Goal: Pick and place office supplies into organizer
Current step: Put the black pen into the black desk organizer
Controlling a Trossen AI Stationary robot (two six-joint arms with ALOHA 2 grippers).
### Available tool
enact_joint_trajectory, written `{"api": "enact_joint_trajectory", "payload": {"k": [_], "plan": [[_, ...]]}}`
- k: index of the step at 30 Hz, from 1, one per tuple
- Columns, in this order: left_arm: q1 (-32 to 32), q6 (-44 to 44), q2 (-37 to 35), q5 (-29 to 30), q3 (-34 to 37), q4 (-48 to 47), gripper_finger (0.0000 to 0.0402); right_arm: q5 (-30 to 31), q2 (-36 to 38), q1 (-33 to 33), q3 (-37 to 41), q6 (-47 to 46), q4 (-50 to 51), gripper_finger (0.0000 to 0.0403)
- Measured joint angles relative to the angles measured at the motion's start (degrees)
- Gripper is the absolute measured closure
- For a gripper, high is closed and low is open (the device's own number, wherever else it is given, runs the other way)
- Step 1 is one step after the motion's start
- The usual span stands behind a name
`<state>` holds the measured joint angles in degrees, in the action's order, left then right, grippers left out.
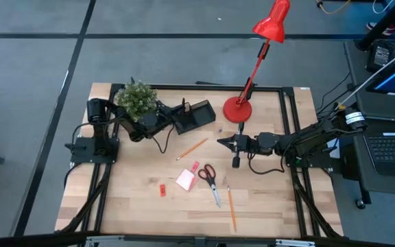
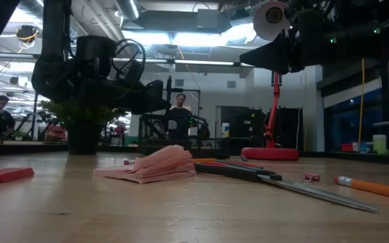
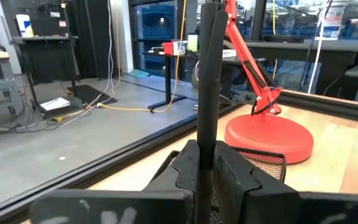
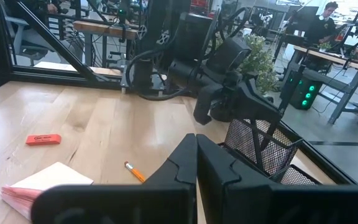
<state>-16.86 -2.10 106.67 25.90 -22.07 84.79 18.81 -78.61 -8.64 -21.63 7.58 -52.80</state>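
Note:
The organizer, a black mesh box, stands at the table's far side between the plant and the lamp base. My left gripper is at its left edge, level, shut on a black pen that stands upright over the mesh. My right gripper hovers shut and holds nothing, right of centre, pointing at the table's left. On the wood lie an orange pencil, red-handled scissors, a pink-edged note pad, two small red blocks and a second pencil. My left gripper pinches the pen's shaft between its two fingers, which come in level from the table's left and lie across it. The pen stands nearly upright, most of its length above the fingers. Its lower end is hidden behind the fingers.
A red desk lamp's round base stands just right of the organizer, its arm slanting up to the head. A green potted plant stands over my left arm. A short dark rod shows beside my right gripper. People sit beyond the table.

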Motion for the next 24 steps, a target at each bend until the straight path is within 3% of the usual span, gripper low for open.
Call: {"api": "enact_joint_trajectory", "payload": {"k": [15, 24], "plan": [[0.00, 1.36, 0.01, -0.05, 0.05, 1.99, 0.0377, 0.00, 0.00, -0.01, 0.00, -0.01, 0.02, 0.0395], [0.00, 2.69, 0.01, 0.30, 0.05, 1.97, 0.0328, 0.00, 0.00, 0.01, 0.00, -0.01, 0.01, 0.0395]]}}
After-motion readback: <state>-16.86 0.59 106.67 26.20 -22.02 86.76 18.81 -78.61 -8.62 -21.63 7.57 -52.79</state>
